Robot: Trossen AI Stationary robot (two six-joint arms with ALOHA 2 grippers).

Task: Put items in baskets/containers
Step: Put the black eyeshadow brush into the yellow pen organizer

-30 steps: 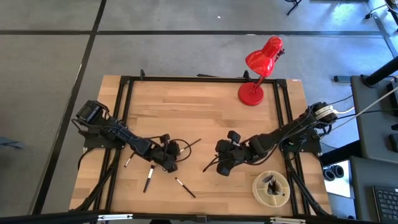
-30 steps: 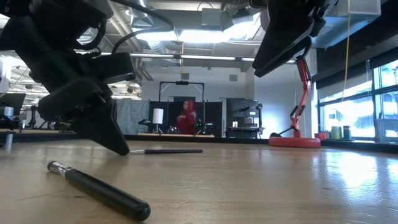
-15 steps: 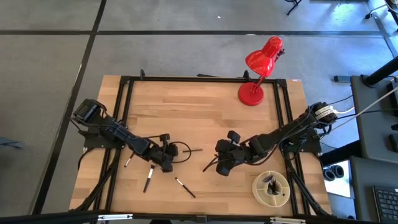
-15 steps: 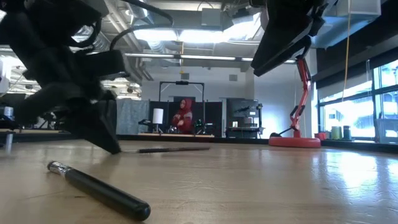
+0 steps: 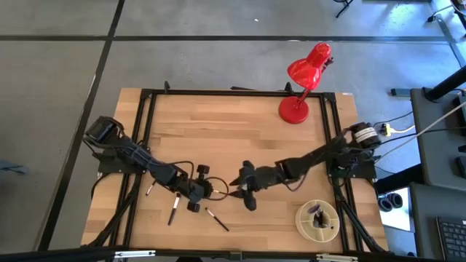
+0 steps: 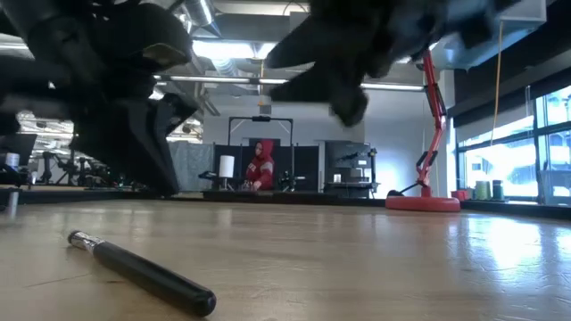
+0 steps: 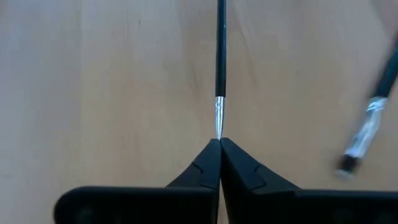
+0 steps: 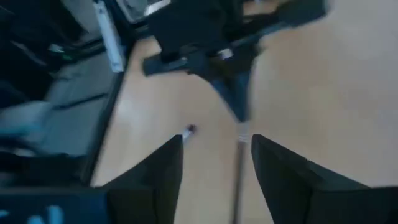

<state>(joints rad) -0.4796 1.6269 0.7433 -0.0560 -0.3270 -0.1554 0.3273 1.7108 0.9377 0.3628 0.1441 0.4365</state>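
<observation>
The left gripper (image 7: 219, 144) has its jaws pinching only the tip of a brush (image 7: 220, 56) held above the tabletop (image 5: 233, 127); so thin a hold may slip. The right gripper (image 8: 214, 155), jaws spread, could collide. The dish (image 5: 317, 220) is well apart.

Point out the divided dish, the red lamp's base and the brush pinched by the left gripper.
divided dish (image 5: 303, 220): high view, on its cream rim.
red lamp's base (image 5: 293, 110): high view, on the round red foot.
brush (image 7: 220, 56) held by the left gripper (image 7: 219, 147): left wrist view, on its dark handle.
</observation>
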